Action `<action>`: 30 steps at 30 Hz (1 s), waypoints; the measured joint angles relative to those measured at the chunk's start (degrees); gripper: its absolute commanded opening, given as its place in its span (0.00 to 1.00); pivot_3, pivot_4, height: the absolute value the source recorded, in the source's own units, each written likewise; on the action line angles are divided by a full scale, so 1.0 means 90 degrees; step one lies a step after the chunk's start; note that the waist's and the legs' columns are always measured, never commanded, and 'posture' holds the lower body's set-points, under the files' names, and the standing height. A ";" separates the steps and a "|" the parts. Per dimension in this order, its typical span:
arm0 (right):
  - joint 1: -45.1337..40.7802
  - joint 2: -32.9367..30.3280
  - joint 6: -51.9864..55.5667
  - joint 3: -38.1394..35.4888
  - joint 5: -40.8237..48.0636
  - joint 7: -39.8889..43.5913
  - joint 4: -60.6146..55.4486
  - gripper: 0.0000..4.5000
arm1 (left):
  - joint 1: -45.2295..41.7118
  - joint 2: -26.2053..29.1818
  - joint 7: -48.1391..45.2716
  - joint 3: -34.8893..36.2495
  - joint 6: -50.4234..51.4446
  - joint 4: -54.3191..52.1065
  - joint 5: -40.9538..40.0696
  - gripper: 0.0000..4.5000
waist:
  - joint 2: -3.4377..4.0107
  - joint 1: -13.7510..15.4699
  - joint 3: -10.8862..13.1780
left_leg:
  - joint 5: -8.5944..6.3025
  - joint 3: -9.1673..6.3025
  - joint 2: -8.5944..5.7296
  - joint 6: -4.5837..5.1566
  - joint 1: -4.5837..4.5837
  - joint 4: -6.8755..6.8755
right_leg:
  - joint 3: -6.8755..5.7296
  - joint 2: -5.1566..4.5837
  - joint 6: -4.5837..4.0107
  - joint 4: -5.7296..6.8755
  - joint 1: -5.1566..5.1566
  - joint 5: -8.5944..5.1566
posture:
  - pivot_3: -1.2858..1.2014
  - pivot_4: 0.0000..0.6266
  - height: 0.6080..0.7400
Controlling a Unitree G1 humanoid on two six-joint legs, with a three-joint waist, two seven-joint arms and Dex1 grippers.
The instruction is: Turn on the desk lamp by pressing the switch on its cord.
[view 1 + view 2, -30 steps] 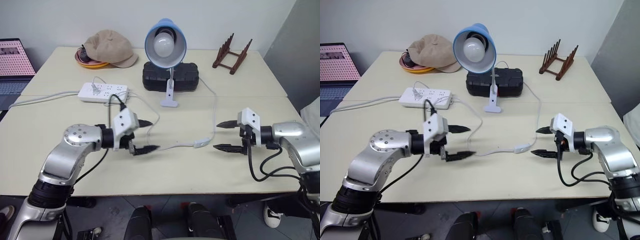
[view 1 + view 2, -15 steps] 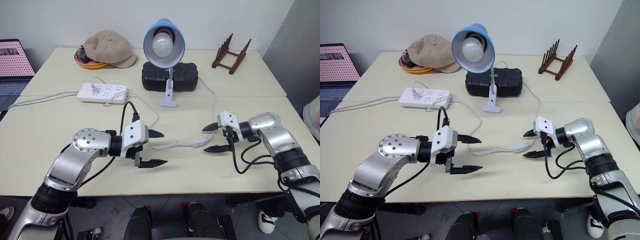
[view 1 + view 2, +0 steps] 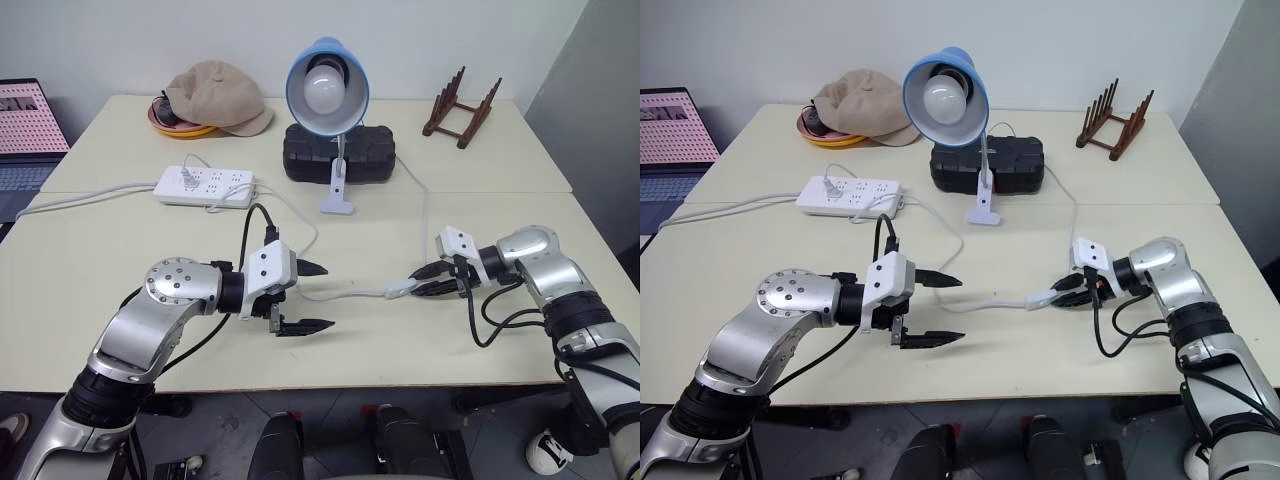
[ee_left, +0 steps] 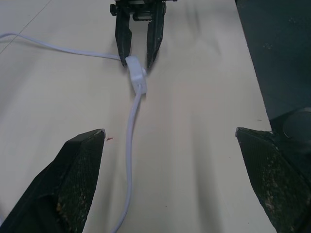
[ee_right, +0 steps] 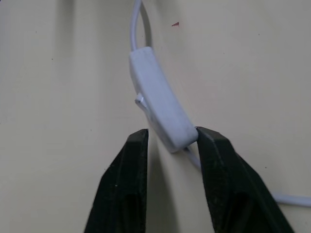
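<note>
Since the earlier frames, the right tool [image 3: 428, 285] has swung in from the open desk and closed its two black fingers on one end of the small white oblong inline switch [image 5: 158, 110], which it now pinches at the end nearer itself. The left tool [image 3: 303, 297] has barely shifted and hangs with its fingers spread wide, holding nothing, straddling the thin white flexible cord [image 4: 130, 145] a little way along from the switch.

The switch lies on the pale cream desk [image 3: 120, 230], in front of the desk lamp [image 3: 328, 85] with its light-blue round shade and white bulb, and somewhat toward the robot's right of the lamp's white clip base. The bulb looks unlit, so the lamp is judged still off.

The step in hand is securing the switch. The grip sits on the switch's end, not on its rocker, so the next move likely calls for pressing the rocker on the side facing the desk's near edge, perhaps with the free left tool.

The switch's long axis runs along the cord, roughly from the right tool toward the left one, tipped on its side.
</note>
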 measured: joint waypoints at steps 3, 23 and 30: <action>0.0001 0.0048 0.0130 -0.0005 0.0004 0.0003 -0.0038 0.08 | -0.0035 -0.0042 0.0045 0.0000 0.0113 -0.0007 -0.0114 1.00 | 0.0000 0.0003 0.0000 | 0.0000 -0.0001 0.0000 0.0000 -0.0001 0.0000 | 0.0000 0.0000 0.0001 -0.0001 0.0000 0.0001 | 0.52 0.24 1.00; 0.0239 0.0280 0.6321 -0.1766 0.3147 -0.1207 -0.3152 0.08 | 0.0286 -0.1120 0.2092 0.2037 0.4497 -0.0044 -0.4539 1.00 | 0.0002 0.0006 0.0002 | 0.0000 -0.0023 0.0000 0.0000 -0.0002 0.0012 | -0.0012 0.0003 0.0003 0.0014 0.0005 0.0002 | 0.52 0.24 1.00; 0.0261 0.0144 0.7479 -0.1869 0.4050 -0.1431 -0.3905 0.08 | -0.0393 -0.1509 0.2720 0.2072 0.4677 0.0541 -0.4923 1.00 | 0.0002 0.0019 0.0002 | 0.0000 -0.0018 -0.0002 0.0000 -0.0004 0.0020 | -0.0007 0.0004 0.0004 0.0006 0.0007 0.0003 | 0.52 0.24 1.00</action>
